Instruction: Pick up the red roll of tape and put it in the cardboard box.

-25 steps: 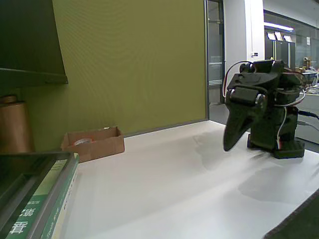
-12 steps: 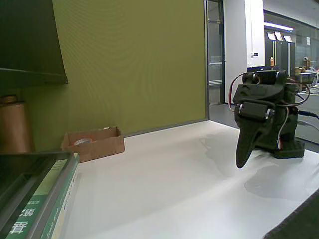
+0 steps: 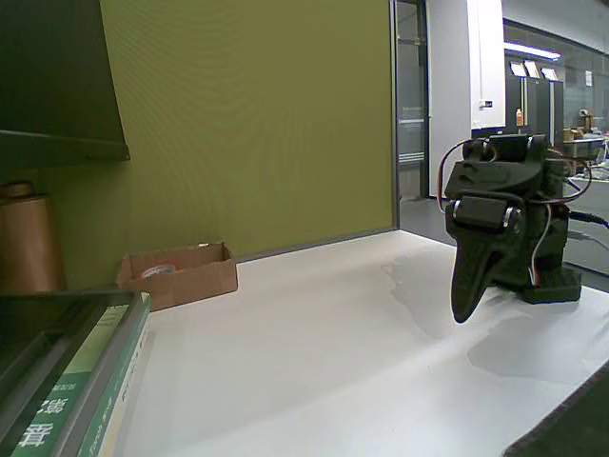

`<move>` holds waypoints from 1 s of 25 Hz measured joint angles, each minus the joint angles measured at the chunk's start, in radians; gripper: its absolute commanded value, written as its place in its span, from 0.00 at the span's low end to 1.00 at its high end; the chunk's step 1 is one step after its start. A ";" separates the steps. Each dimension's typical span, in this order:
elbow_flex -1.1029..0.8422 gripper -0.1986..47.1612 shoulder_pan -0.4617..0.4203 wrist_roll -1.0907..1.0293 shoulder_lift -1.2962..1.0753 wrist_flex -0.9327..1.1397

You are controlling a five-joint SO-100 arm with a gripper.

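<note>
A flat olive-green partition wall [image 3: 247,124] backs the smooth white tabletop [image 3: 314,362]; a glass-walled corridor [image 3: 411,105] opens beyond; long ceiling striplights [image 3: 533,49] glow far right.

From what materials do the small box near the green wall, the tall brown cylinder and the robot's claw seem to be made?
The cardboard box looks like plain brown cardboard: matte, with thin low walls. The tall brown cylinder has a smooth, slightly shiny brown side, perhaps rolled paper or tape; this stays uncertain. The claw looks like dark, matte moulded plastic, though the dim picture leaves this open.
</note>
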 measured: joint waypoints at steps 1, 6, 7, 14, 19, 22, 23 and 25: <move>0.000 0.01 0.000 0.000 0.000 0.000; 0.000 0.01 0.000 0.015 0.000 0.000; 0.000 0.01 0.000 0.015 0.000 0.000; 0.000 0.01 0.000 0.015 0.000 0.000; 0.000 0.01 0.000 0.015 0.000 0.000; 0.000 0.01 0.000 0.015 0.000 0.000; 0.000 0.01 0.000 0.015 0.000 0.000; 0.000 0.01 0.000 0.015 0.000 0.000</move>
